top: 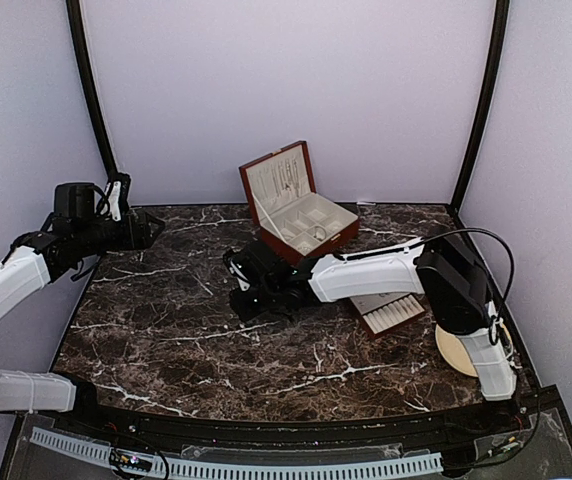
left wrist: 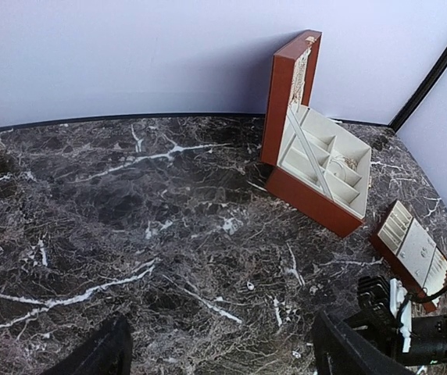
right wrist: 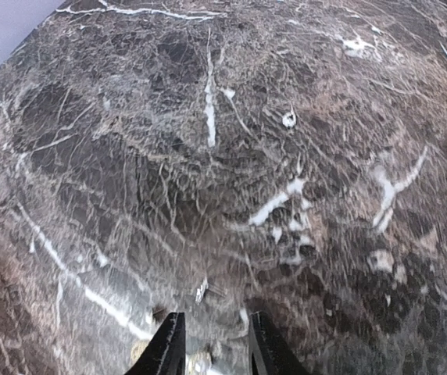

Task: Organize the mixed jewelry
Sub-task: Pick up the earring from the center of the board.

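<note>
Tiny silvery pieces of the mixed jewelry lie loose on the dark marble table (top: 166, 340). One speck (right wrist: 202, 291) sits just ahead of my right gripper (right wrist: 215, 316), and a small ring-like piece (right wrist: 289, 119) lies farther out. More pale bits (right wrist: 200, 364) show low between the fingers (right wrist: 169, 351). That gripper (top: 238, 290) is down at the table's middle, its jaws narrowly apart with nothing clamped. My left gripper (top: 151, 228) hovers wide open over the far left. In its view (left wrist: 219, 332) it looks across the marble to an open box.
A red-brown wooden box (top: 301, 215) stands open at the back centre, with chains hanging in its cream lid (top: 286, 178). A small ring tray (top: 391, 312) lies under the right arm. A beige plate (top: 458, 352) sits at the right edge.
</note>
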Motion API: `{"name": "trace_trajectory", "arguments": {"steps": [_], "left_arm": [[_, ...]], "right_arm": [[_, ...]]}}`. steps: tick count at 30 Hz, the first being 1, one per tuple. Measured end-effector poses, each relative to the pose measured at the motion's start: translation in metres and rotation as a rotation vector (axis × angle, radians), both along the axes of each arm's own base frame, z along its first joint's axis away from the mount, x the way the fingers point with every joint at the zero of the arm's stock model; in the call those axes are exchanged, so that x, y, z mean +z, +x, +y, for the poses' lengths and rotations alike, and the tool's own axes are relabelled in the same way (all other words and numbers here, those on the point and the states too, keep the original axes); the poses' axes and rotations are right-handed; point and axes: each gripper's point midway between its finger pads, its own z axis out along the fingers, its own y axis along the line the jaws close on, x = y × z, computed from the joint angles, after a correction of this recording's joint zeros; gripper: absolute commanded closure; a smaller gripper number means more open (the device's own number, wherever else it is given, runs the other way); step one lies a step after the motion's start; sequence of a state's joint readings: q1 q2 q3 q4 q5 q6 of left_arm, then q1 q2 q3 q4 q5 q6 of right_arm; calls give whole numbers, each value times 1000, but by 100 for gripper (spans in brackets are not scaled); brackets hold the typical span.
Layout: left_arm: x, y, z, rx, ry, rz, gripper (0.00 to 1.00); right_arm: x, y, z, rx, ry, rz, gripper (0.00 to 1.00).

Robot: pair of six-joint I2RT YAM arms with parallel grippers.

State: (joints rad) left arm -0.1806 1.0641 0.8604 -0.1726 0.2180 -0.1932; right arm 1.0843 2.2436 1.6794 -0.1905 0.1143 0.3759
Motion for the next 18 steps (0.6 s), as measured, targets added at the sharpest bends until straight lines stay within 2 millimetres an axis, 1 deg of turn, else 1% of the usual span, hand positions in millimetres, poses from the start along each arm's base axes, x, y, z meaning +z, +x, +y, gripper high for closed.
{"name": "trace_trajectory", "arguments": {"steps": [3, 5, 7, 10, 13, 16, 18], "left_arm": [[0, 0, 0, 2, 3, 1, 18], [0, 0, 0, 0, 4, 1, 21], [0, -1, -2, -12, -3, 0, 24], [-2, 0, -10, -52, -24, 9, 31], [-19, 7, -21, -96, -39, 72, 36], [-50, 20, -37, -137, -37, 181, 40], [-69, 28, -53, -175, -26, 249, 43]], "right_arm": [[-3, 11, 8, -10, -6, -8, 75], [-4, 19, 9, -21, -7, -9, 78], [-4, 29, 7, -39, -5, -8, 80], [-5, 43, -2, -68, -6, -8, 80], [-12, 49, -18, -96, -11, -3, 80], [-20, 46, -44, -126, -39, 14, 80], [-17, 40, -64, -149, -54, 18, 80]]}}
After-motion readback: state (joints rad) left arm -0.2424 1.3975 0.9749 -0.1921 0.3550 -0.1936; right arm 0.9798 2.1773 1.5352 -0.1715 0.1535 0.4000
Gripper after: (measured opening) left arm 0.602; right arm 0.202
